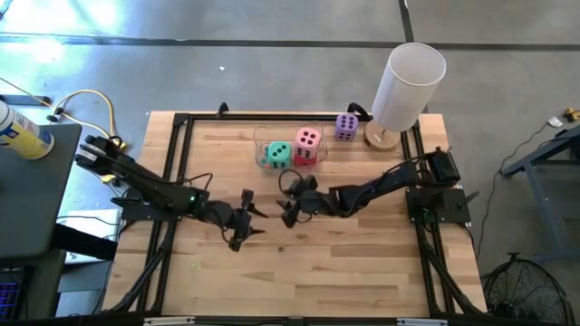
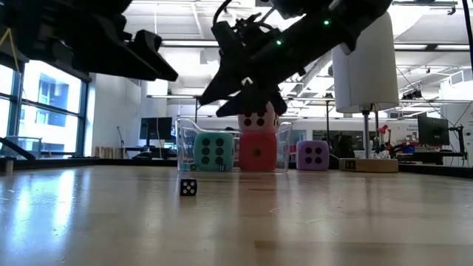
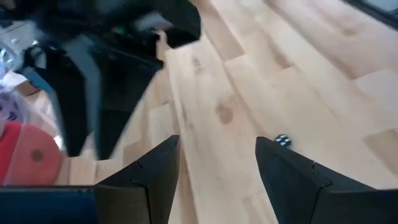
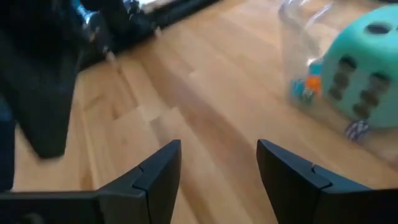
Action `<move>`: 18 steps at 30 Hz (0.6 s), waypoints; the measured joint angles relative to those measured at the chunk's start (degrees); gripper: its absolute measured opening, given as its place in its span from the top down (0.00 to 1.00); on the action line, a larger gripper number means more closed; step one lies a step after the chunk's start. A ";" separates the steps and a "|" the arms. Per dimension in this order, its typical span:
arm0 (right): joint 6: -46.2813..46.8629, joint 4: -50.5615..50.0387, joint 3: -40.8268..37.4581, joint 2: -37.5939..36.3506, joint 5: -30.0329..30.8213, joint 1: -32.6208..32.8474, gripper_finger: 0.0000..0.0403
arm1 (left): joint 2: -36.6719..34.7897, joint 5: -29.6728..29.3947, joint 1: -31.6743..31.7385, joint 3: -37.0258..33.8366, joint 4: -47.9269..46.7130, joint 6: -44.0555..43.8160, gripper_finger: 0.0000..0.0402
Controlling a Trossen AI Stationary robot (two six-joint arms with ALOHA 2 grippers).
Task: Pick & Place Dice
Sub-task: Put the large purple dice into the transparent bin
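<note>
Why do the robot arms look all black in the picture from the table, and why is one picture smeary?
Low view: bright windows and ceiling lights behind turn the right gripper into a dark silhouette, and the table shines with glare. Left wrist view: the other arm is smeared by motion blur, while the left gripper looks sharp.

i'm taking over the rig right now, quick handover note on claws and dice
Left claw: open, empty, over mid-table.
Right claw: open, empty, facing the left one, near the clear container.
Teal-green die and red die are in the container, pink die stacked on the red one.
Purple die sits on the table beside the white cylinder.
A tiny black die lies loose on the table.
Left: the purple die, maybe the tiny one.
</note>
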 joint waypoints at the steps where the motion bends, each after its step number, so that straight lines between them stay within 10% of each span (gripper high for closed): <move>1: -0.02 -0.72 0.00 0.00 -0.10 0.55 0.50 | 0.00 0.00 -0.48 0.00 0.16 -0.04 0.50; 18: -2.92 3.73 0.00 0.00 0.75 2.66 0.50 | 0.00 -0.13 -1.15 0.02 -0.48 -5.78 0.50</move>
